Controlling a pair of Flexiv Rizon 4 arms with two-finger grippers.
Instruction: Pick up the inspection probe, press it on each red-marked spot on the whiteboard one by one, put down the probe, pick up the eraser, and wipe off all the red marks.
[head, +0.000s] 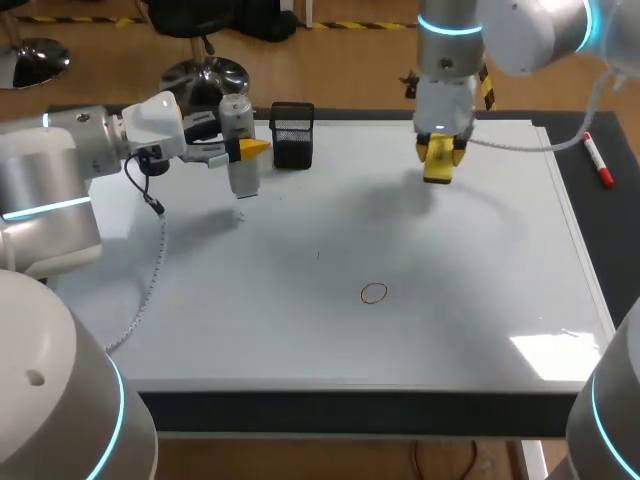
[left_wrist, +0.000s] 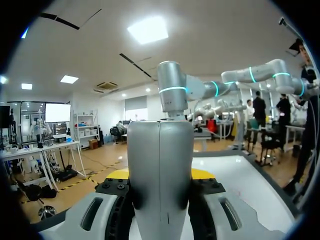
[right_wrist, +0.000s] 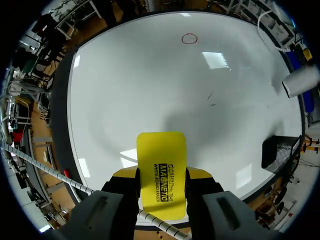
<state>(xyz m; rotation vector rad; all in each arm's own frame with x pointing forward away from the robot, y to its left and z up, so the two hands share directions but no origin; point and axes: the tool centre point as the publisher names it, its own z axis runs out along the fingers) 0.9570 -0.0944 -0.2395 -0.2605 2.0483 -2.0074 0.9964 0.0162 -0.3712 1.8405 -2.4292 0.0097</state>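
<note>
While my right tool (head: 438, 158) grips the yellow eraser (right_wrist: 161, 170) upper centre-right in the head view, the only red circle (head: 374, 292) I see on the whiteboard (head: 480, 250) lies below, slightly left, right arm nearer; left tool (head: 232, 150) clamps the inspection probe (head: 242, 175) upper left; eraser carries black print

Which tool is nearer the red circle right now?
Right. The right tool, holding the eraser, hangs beyond the red circle; the left tool, holding the probe, is farther off, leftward.
</note>
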